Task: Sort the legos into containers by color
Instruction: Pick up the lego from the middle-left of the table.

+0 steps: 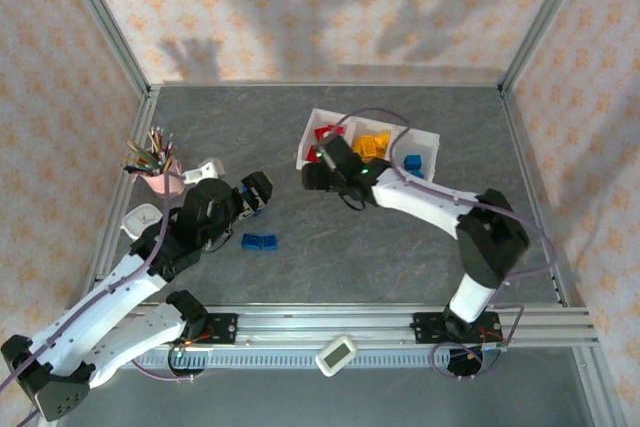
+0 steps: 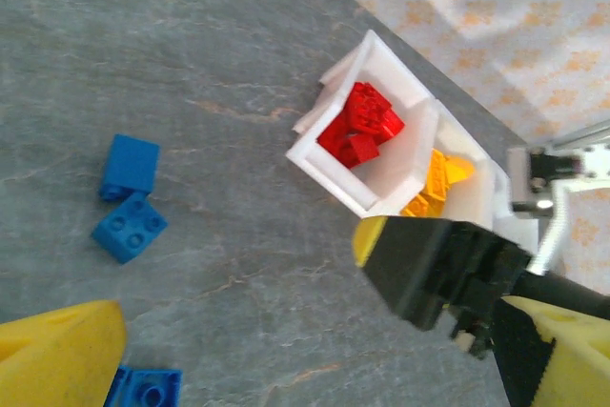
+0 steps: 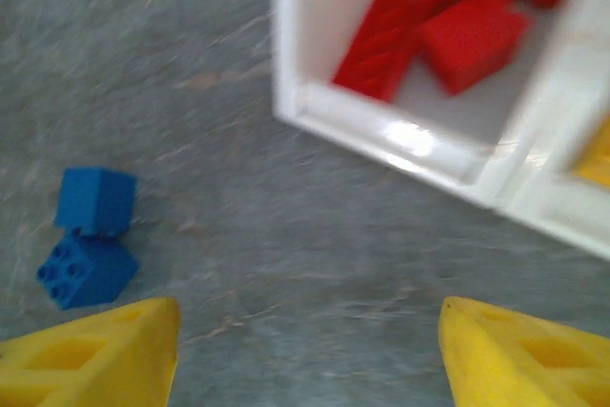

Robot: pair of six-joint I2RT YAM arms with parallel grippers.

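Right gripper released, nothing between its yellow fingers, over bare table just beside the red end of the tray.
Left gripper spread wide, empty too. Overhead view gives the whole tray: white glossy plastic, three square bins in a row holding red bricks, yellow-orange bricks and blue bricks; pink cup of pencils sits at far left. Wrist views add stud detail on the loose blue bricks, two touching on the grey stone-look surface, a third by the left finger; right wrist view is blurred. White gadget on the front rail, display too small to read.
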